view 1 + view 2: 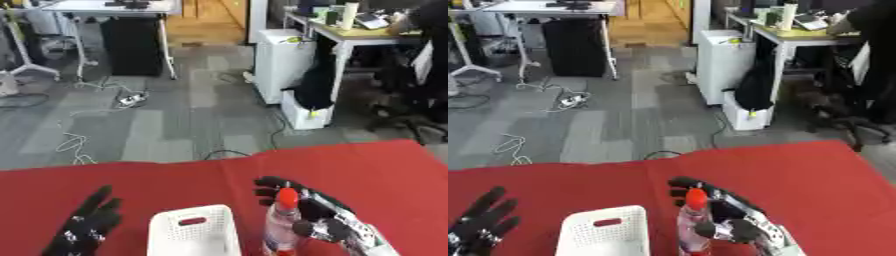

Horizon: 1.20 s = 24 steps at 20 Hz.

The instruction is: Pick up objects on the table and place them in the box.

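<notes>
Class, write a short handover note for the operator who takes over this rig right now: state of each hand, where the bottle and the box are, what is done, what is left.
Right hand: fingers open around the bottle, which stands upright with its red cap on top, just right of the box.
Left hand: open and idle on the red table, lower left, fingers pointing up.
Box: white, perforated, near the front edge between the hands; nothing shows in the part of it in view.
Done: right hand placed at the bottle.
Left: probably grasp and lift the bottle, carry it left over the box and release it inside.
</notes>
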Each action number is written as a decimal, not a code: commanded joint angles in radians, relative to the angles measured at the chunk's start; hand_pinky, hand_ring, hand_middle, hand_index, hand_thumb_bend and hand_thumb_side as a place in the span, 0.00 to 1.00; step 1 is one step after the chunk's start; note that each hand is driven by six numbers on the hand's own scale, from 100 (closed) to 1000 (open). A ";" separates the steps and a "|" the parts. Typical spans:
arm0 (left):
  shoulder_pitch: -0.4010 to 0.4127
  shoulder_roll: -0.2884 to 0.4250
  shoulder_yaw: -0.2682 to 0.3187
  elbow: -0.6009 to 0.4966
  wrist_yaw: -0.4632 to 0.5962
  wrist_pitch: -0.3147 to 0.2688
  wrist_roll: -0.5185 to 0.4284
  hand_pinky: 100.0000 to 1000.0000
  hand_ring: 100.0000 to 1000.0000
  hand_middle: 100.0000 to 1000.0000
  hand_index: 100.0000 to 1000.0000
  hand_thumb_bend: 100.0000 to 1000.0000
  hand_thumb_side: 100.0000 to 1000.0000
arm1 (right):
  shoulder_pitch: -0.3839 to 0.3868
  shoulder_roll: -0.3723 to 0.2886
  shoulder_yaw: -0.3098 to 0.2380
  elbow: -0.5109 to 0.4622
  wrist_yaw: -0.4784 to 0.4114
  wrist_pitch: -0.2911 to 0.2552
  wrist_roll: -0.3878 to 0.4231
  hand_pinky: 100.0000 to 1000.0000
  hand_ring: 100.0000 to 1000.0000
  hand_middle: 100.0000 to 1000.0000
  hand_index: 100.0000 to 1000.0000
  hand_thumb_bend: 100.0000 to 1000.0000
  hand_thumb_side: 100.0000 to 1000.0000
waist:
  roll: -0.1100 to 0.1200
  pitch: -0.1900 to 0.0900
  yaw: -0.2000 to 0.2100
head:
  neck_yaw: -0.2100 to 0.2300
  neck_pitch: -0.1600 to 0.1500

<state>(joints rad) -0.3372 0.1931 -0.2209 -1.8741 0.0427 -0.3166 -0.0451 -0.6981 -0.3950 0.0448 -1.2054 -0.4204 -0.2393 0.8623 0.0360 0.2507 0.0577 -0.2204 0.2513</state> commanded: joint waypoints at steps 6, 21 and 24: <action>-0.013 -0.001 0.001 -0.024 0.006 -0.002 -0.011 0.95 1.00 1.00 0.88 0.00 0.81 | -0.004 -0.018 0.000 -0.001 0.029 -0.067 0.045 1.00 1.00 1.00 1.00 0.67 0.30 | 0.002 -0.008 0.003 | -0.014 -0.022; -0.014 -0.001 0.002 -0.025 0.006 -0.002 -0.020 0.95 1.00 1.00 0.88 0.00 0.81 | 0.011 -0.018 -0.014 0.031 0.117 -0.115 0.045 1.00 1.00 1.00 1.00 0.67 0.26 | 0.005 0.003 0.006 | -0.015 -0.019; -0.013 -0.001 0.002 -0.025 0.005 -0.002 -0.021 0.95 1.00 1.00 0.88 0.00 0.81 | 0.011 -0.018 -0.019 0.035 0.122 -0.119 0.045 1.00 1.00 1.00 1.00 0.67 0.26 | 0.004 0.004 0.006 | -0.015 -0.019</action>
<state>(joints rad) -0.3375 0.1930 -0.2210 -1.8796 0.0440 -0.3169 -0.0626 -0.6788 -0.3958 0.0366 -1.1625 -0.3035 -0.2739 0.8277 0.0420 0.2682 0.0630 -0.2208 0.2427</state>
